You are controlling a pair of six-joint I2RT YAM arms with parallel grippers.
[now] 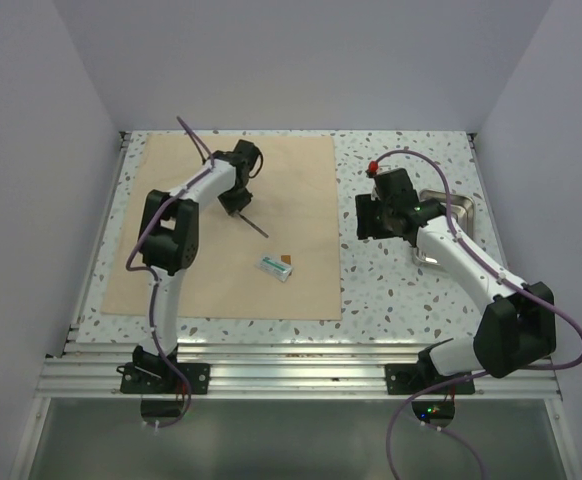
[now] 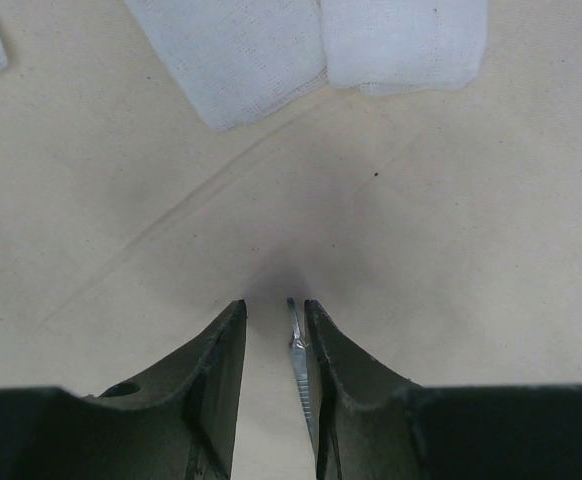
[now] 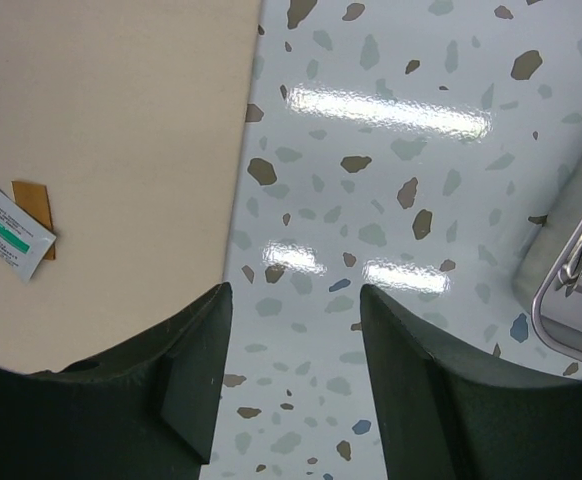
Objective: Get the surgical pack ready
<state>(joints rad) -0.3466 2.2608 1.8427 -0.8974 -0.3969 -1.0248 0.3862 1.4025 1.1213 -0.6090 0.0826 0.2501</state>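
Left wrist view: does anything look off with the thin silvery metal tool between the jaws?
Yes. The thin silvery metal tool sits off-centre, pressed against one finger with a clear gap to the other, so the hold looks doubtful.

Gauze squares (image 2: 241, 60) cut off at the top edge, steel tray (image 3: 571, 320) at the right edge of the right wrist view.

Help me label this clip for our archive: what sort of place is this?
Probably a robotics lab test cell, not a clinic: blank white walls box in a speckled table, and an aluminium rail carries the left arm and right arm.
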